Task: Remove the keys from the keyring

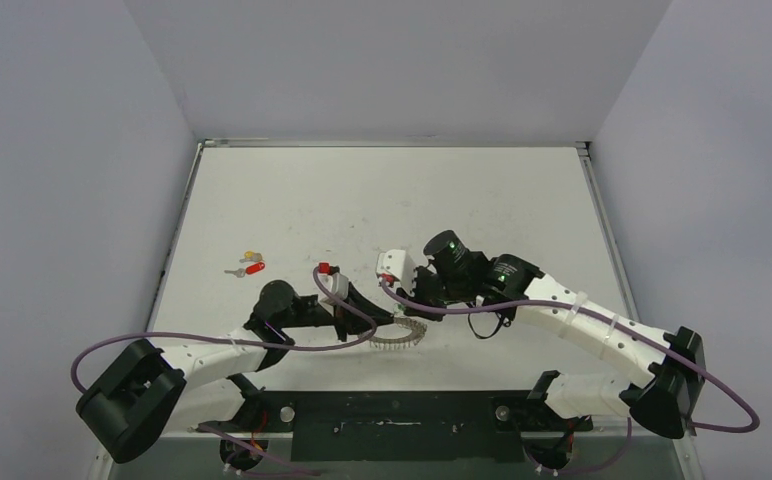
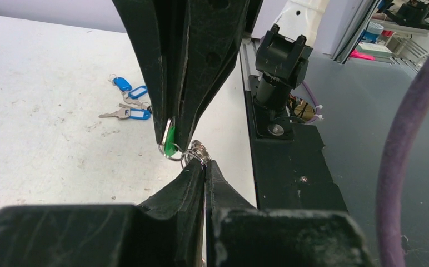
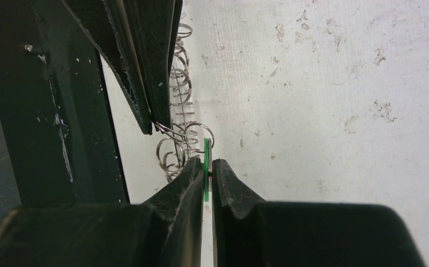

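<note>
The ring is anchored near the table's 6 o'clock edge by the left gripper, closed on a rim loop. At the loop's 12 o'clock the key is clamped by its tag in the right gripper, likely for working it free.

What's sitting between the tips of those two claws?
A green key tag joined to a small wire loop of the keyring, shown in both wrist views.
</note>
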`<state>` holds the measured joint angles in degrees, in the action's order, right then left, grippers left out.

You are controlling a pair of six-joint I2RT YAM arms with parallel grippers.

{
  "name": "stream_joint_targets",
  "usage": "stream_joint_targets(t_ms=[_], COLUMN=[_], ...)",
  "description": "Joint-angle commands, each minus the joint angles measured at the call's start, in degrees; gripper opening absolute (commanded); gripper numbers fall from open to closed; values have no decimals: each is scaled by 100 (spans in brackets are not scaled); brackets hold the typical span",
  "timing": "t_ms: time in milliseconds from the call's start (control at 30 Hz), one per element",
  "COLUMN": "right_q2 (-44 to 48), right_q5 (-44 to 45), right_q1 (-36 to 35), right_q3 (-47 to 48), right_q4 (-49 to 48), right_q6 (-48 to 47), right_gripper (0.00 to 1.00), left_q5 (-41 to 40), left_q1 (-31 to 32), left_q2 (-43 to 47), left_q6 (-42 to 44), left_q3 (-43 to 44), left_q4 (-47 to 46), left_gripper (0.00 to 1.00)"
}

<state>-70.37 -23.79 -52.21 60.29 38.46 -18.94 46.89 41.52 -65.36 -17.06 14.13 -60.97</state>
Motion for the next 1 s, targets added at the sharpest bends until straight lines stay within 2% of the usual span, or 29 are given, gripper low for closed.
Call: stream_joint_targets(t_ms=[0,200,367,500,600,800,967], right_q2=[273,290,191,235,235,120,35], right_q5=[344,124,-2,60,260,780,1267], right_q1=[82,-82,-305,-342,-350,-410,-544], right_q3=[492,762,864,849,847,923,952], right_q4=[12,349,456,371,306,320,246], right_q6=[-162,-205,-162,71,322,856,1408], right_gripper=[0,0,0,0,0,0,0], left_q5=[467,29,-174,-553,-886,-1963,-2381], left_q1=[49,85,97,102,106,229,481], left_q2=[101,154,-73,22,322,1119,1736], left_q6=[531,1089,1229,1309,1277,966,882], left_q3=[381,697,953,1017,929,528,404], left_q4=[950,2081,2164,2226,2317,2510,2978], left_gripper=[0,0,1,26,36,48,50])
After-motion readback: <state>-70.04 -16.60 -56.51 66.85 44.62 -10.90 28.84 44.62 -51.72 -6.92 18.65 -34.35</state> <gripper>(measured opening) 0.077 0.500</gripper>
